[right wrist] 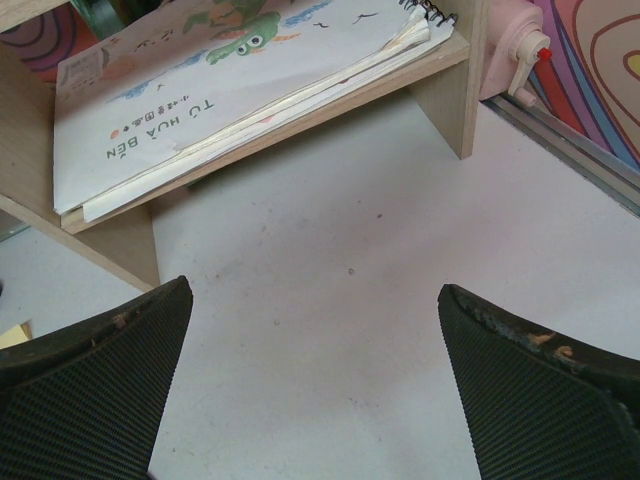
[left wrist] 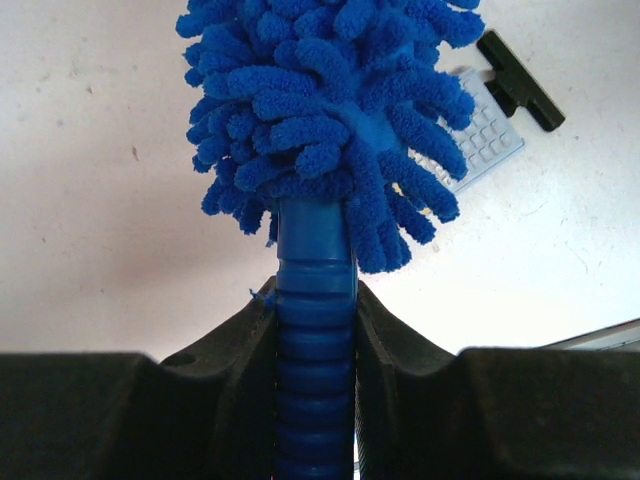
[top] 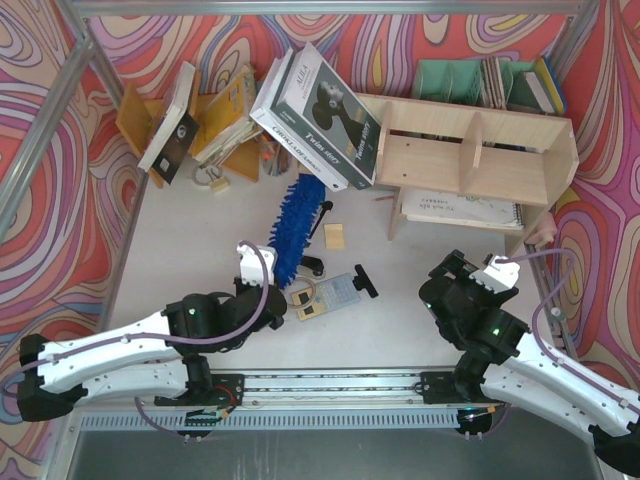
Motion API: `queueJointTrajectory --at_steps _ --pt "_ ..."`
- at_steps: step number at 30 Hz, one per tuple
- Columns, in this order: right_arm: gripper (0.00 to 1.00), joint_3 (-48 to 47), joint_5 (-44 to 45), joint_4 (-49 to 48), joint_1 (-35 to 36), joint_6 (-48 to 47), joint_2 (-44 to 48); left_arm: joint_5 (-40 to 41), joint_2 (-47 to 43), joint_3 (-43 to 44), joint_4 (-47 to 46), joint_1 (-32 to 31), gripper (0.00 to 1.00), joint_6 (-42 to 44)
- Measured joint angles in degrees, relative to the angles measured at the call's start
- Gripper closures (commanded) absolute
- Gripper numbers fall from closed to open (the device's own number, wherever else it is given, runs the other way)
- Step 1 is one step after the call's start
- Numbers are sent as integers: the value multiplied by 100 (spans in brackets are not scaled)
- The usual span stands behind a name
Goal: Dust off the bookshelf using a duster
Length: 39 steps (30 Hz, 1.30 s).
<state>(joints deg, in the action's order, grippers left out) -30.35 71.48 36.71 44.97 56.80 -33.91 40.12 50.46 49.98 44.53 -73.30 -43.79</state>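
Left gripper point(left wrist: 317, 335) is clamped tight on the ribbed blue handle of the long bright-blue fluffy microfiber duster point(left wrist: 325, 110), its two black fingers pressing the handle from either side just below the fluffy head. In the overhead view the duster point(top: 298, 218) sits centre-left of the frame and slants up from the gripper toward the upper centre. Its tip ends just under the lower corner of a large white-and-black printed cardboard box point(top: 315, 115), and it lies left of and apart from the wide pale plywood bookshelf point(top: 470, 150), which fills the upper right. The box leans tilted against the bookshelf's top left corner. On the bookshelf's lower tier lies a white spiral-bound notebook point(right wrist: 230, 90) with a green cartoon animal on its cover. Right gripper point(right wrist: 315, 370) hangs over bare table in front of that tier with its jaws spread wide and nothing between them. A pink plastic object point(right wrist: 510, 50) stands just right of the bookshelf's end upright. On the white table point(top: 190, 240) right of the duster lie a pale keypad calculator point(left wrist: 487, 132), a black T-shaped piece point(left wrist: 520, 80) and a small yellow notepad point(top: 335, 235). Behind the bookshelf, at the top right, stands a green file organizer point(top: 450, 80); at the upper left an orange-yellow slanted rack point(top: 135, 118) holds several books.
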Motion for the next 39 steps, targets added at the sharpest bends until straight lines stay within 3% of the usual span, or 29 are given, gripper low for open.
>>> queueJointTrajectory --at_steps 12,18,29,39 --pt "1 0 -13 -2 0 0 -2 -614 442 -1182 -527 85 100 -538" --pt "1 2 -17 -2 0 -2 -2 -758 608 -1093 -651 236 100 -459" --pt "1 11 -17 -2 0 -2 0 -461 319 -55 -199 291 100 -44" --pt "1 11 -20 -2 0 0 0 -393 267 -103 -236 291 100 70"
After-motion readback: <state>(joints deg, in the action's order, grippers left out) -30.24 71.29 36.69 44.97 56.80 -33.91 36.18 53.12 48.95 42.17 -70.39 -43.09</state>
